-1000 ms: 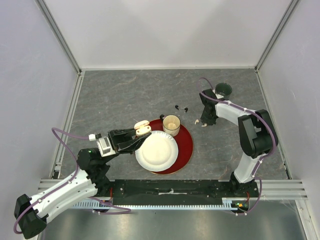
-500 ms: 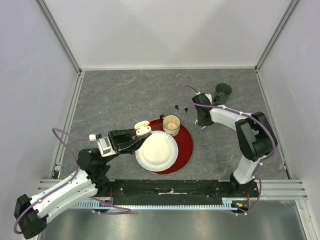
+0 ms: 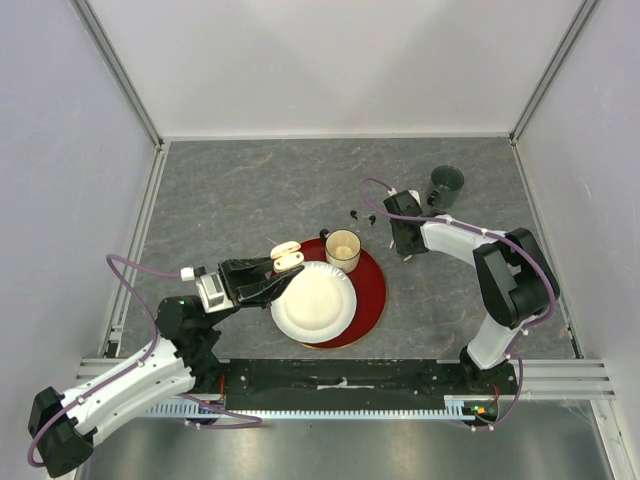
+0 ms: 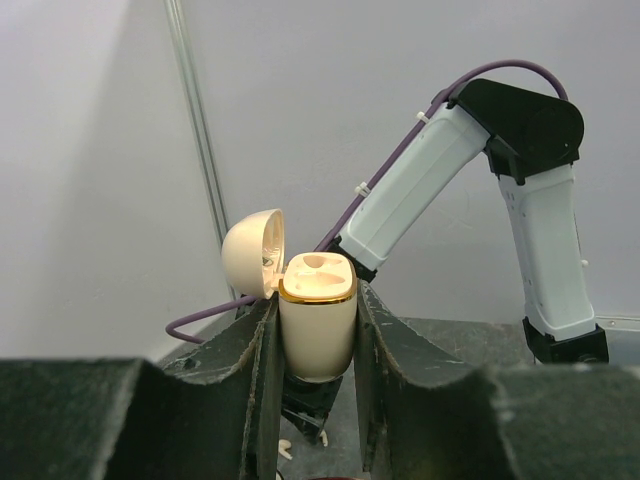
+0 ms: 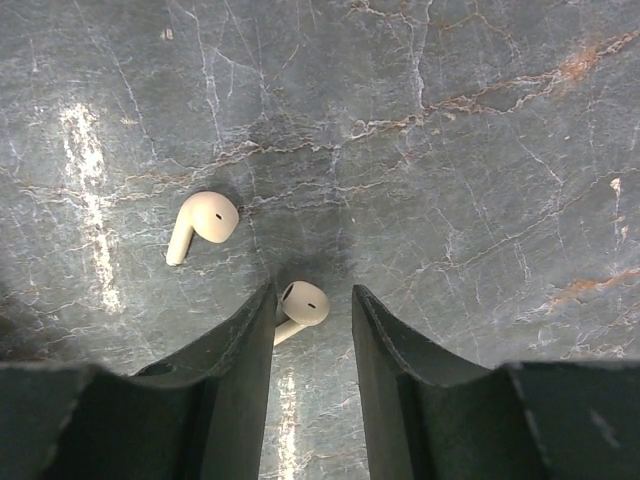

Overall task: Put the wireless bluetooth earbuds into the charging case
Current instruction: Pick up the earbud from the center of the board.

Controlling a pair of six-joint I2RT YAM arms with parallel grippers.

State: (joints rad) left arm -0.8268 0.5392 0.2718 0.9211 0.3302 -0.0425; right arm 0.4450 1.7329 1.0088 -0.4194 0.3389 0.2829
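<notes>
Because a white earbud (image 5: 303,303) lies off-centre between our released right fingers (image 5: 235,385), closing may flick it away.
Our left fingers (image 4: 248,365) clench the open charging case (image 4: 317,320).

**Nothing legible on my screens**

I can read no text, label, brand, number or sign in any of my views. The charging case (image 4: 317,340) between the jaws of the left gripper (image 4: 315,297) shows me only a plain cream shell with a gold rim. The white earbud (image 5: 304,301) between the jaws of the right gripper (image 5: 313,292) is equally unmarked.
</notes>
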